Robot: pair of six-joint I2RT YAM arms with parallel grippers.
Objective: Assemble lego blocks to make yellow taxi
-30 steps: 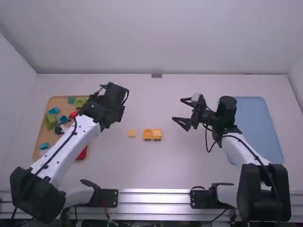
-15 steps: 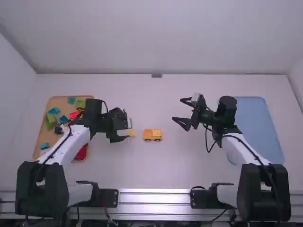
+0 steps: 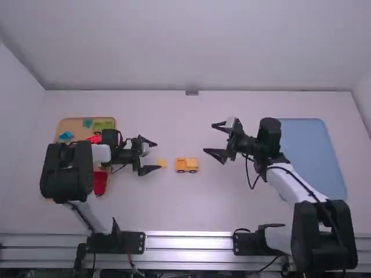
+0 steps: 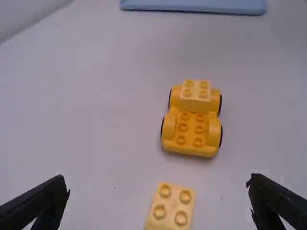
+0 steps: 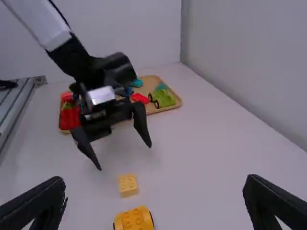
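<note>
My left hand (image 3: 158, 156) is open wide and empty, low over the white surface (image 3: 174, 202). With 12 o'clock pointing at the back wall, a small pale yellow plastic block (image 4: 171, 208) sits just by it, at about 4 o'clock. Next, at 3 o'clock from that block, is a yellow-orange plastic car base (image 4: 190, 134). A pale yellow top block (image 4: 195, 102) sits on its far end. A bit past it, at about 1 o'clock, my right hand (image 3: 208, 138) is open and empty too.

I think the small block goes on the car next. If I come down off to one side, a finger could knock the block into the car. It looks a little turned, so I might pinch it crooked, and then the bumps won't match. The car has wheels, so it could roll when I press. If both my hands go there, they could bump.

Now I count: two hands, one loose block with four bumps, one car base with four wheels and six bare bumps, one top block with four bumps. There are two trays: a tan wooden tray (image 3: 69, 124) at 9 o'clock and, farthest, a flat blue tray (image 3: 313, 156) at 3 o'clock.
</note>
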